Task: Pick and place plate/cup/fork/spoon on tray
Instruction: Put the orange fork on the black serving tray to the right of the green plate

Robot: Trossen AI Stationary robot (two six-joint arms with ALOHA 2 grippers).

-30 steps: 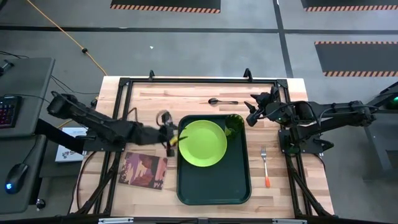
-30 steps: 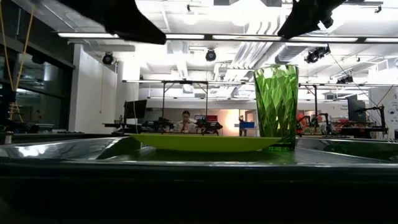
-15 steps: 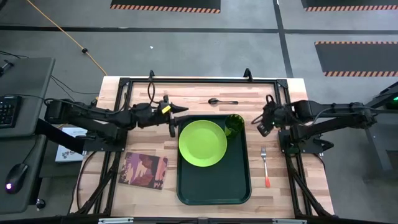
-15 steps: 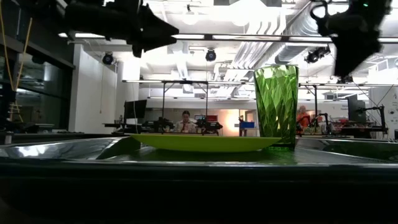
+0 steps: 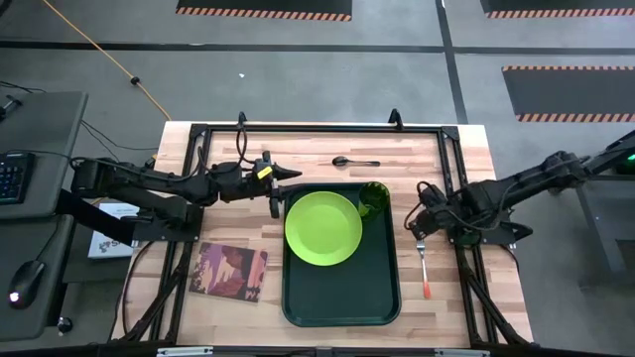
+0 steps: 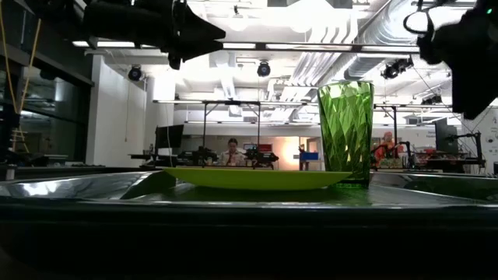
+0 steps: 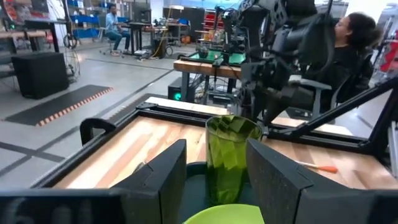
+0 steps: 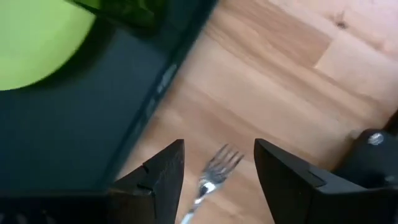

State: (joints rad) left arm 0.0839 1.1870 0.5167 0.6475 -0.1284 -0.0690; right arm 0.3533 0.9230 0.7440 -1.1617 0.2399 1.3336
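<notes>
The lime-green plate lies flat in the far half of the dark green tray. The green cup stands upright in the tray's far right corner. The fork lies on the wood right of the tray, with its orange handle toward the near edge. The dark spoon lies on the wood beyond the tray. My left gripper hangs open and level at the tray's far left corner, pointing at the cup. My right gripper is open and points down over the fork's tines.
A reddish-brown patterned mat lies on the wood left of the tray's near half. The table's black frame rail runs along the far edge. In the left wrist view a person sits beyond the table's right side.
My left gripper has drawn back from the plate's left rim, swung toward the far edge and turned level toward the cup, then held still. My right gripper has moved from beside the cup toward the near edge, sunk and tipped downward, and now hangs over the fork's tines. Nothing on the table has moved.
</notes>
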